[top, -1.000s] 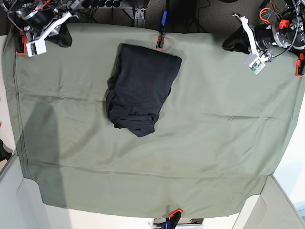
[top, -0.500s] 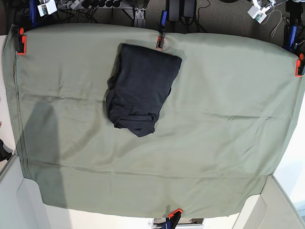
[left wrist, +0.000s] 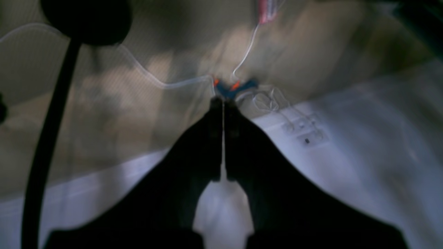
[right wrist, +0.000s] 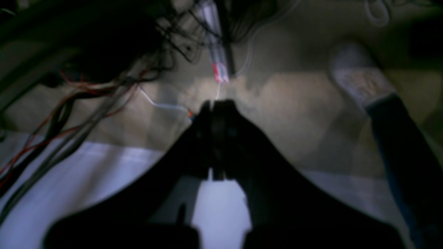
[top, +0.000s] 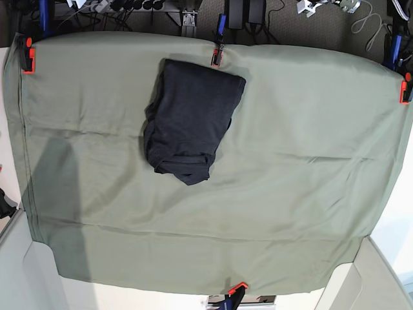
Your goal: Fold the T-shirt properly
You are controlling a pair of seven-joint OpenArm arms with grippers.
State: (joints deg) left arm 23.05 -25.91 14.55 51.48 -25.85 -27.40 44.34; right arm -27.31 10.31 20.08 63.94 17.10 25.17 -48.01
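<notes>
Both sets of fingers look pressed together on nothing, left and right, though the wrist views are blurry. The T-shirt sits folded, upper middle on the desk's green sheet. Soft, light, floppy knit; I'd grab hems or corners.

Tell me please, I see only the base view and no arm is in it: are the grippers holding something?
Observer: No. The left wrist view shows the left gripper shut, with nothing between its fingers.
Operator: And the other one?
Observer: The right gripper is shut too, also on nothing.
Operator: Do the wrist cameras see the T-shirt?
Observer: No. Both views are blurred; the left one shows a blue and orange clamp just past the tips, and the right one shows dark cables.
</notes>
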